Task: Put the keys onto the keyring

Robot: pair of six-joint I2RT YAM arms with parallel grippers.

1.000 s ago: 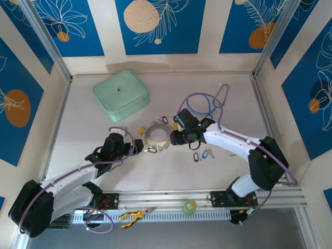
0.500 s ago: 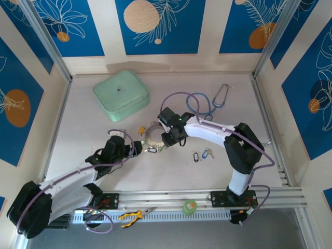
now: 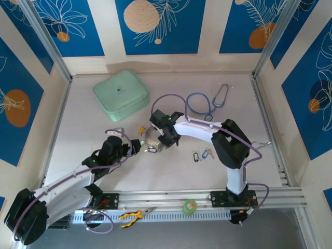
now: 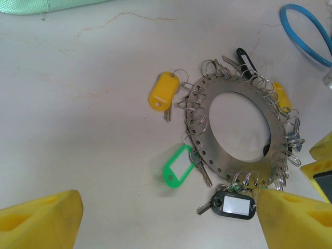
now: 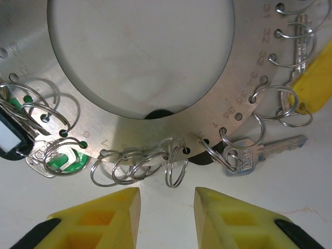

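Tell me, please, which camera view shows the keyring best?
The left wrist view: nearly the whole keyring lies in frame, keys attached. The right wrist view gives a close-up of one arc; the top view shows it small, partly under the right gripper.

The right fingers (image 5: 104, 212) have swung left over the flat, silvery, notched metal keyring's (image 4: 220, 163) rim, narrowing.

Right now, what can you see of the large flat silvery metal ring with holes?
The large flat silvery metal keyring lies flat on the pale table. Numbered holes line its band around a wide central hole, many carrying wire split rings. Small keys with yellow, green and black tags hang from these. The right pincer is open beside its rim.
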